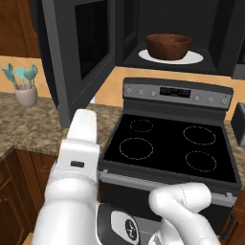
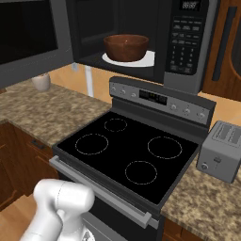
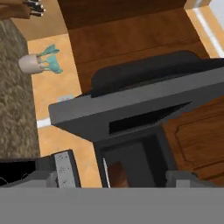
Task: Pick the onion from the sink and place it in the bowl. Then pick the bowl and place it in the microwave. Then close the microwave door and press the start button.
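The bowl [image 1: 168,46] sits on the white plate [image 1: 192,58] inside the microwave [image 2: 188,42], microwave door [image 1: 79,52] swung open; hand [image 3: 118,177] spread, holding nothing

We see a black-topped stove [image 1: 170,143] at centre, a pale utensil holder [image 1: 26,94] with teal utensils at nine o'clock, and a grey toaster [image 2: 221,150] at three o'clock on the speckled counter [image 2: 42,110].

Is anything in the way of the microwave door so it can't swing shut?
Nothing visible blocks it. The microwave door stands open to the left, and the bowl sits well inside the microwave on its white plate, behind the opening. The stove lies below the door's swing.
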Motion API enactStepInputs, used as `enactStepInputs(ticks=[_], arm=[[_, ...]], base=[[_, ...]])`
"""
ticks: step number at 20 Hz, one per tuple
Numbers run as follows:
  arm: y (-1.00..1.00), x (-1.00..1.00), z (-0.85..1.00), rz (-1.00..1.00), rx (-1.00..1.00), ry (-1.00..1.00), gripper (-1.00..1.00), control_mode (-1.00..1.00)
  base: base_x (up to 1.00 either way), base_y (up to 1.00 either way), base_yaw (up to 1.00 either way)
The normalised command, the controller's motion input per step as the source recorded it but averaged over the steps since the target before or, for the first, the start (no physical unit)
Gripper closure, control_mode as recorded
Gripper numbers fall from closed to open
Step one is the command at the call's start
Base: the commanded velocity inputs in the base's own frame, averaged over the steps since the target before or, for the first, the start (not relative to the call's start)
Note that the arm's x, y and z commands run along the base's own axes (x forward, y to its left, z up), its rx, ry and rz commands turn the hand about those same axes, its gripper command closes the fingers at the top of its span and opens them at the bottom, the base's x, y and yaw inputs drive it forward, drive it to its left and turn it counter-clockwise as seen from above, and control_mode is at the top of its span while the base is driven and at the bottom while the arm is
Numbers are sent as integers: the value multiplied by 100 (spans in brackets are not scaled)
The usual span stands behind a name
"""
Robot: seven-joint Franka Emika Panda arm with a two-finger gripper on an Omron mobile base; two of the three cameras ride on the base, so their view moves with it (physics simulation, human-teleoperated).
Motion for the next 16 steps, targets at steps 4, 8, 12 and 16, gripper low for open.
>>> enactStepInputs(ticks=[4,8,12,16], arm=[[89,86,-53,-18,-5,-6,-100,-100],[100,92,-19,-13,-14,-10,-100,-100],[73,100,-27,-5,-5,0,-100,-100],[75,76,-28,-10,0,0,-100,-100]], base=[[0,0,0],[0,0,0],[0,0,0],[0,0,0]])
